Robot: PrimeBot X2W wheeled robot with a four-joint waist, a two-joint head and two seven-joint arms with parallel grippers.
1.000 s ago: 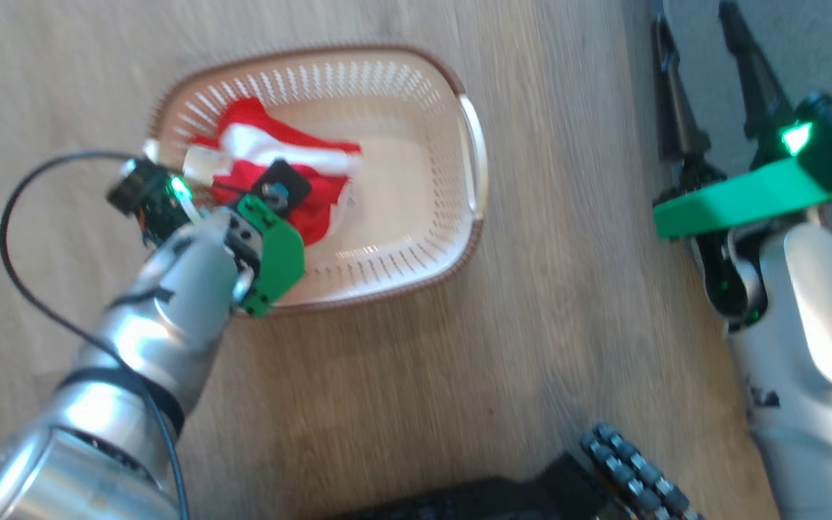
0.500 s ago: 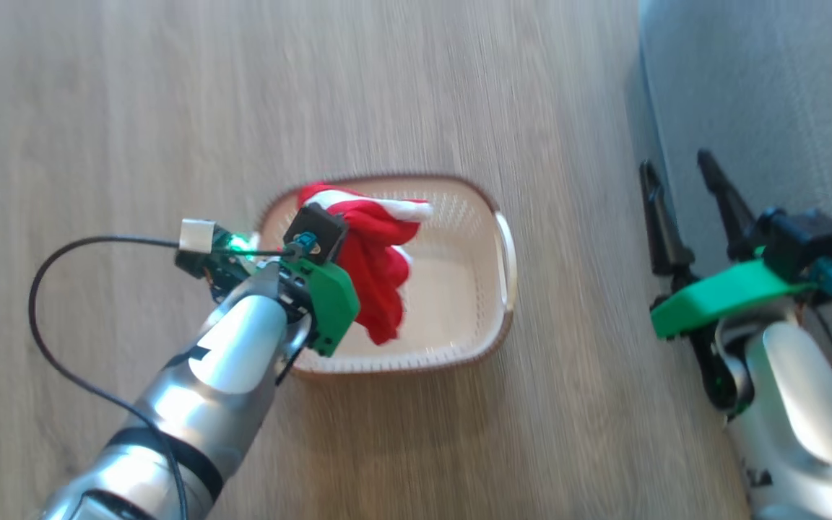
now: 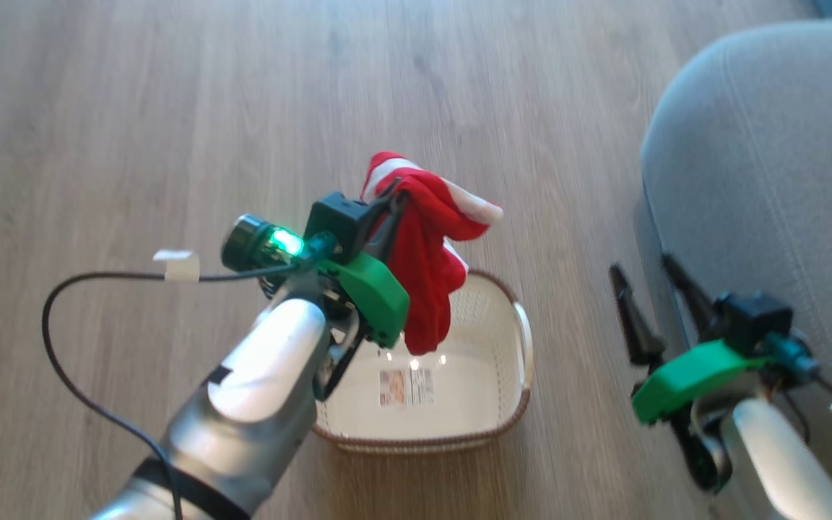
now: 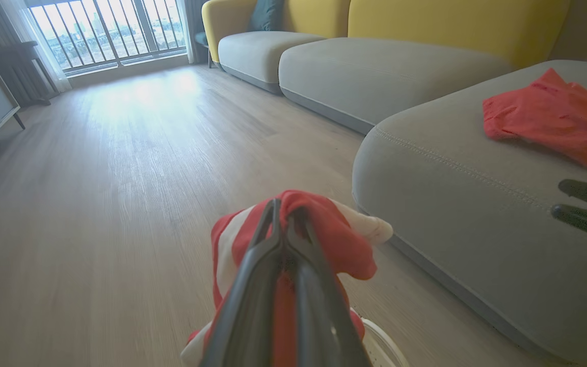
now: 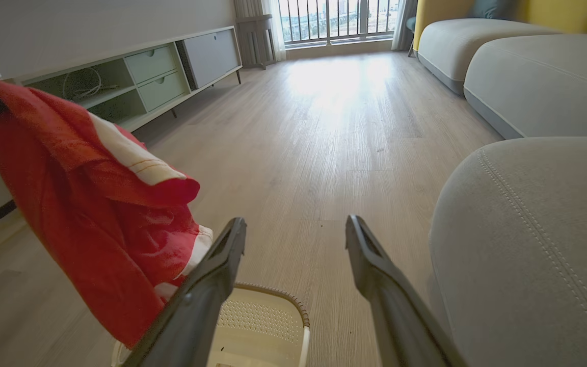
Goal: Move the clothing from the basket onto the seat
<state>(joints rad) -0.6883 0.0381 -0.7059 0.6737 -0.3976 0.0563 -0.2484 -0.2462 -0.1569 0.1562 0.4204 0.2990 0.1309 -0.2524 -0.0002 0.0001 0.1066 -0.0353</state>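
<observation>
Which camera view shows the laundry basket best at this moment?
The head view: it looks down into the basket, showing its brown rim, perforated walls and the label sticker on its bottom. The right wrist view catches one perforated end; the left wrist view, a white sliver of rim.

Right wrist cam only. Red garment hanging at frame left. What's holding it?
Observer: The left claw, shut on the garment.
Operator: Anything else in the basket?
Observer: In the basket, the floor that shows is bare but for a label.
Operator: Seat?
Observer: A second garment, red, lies on the seat.
</observation>
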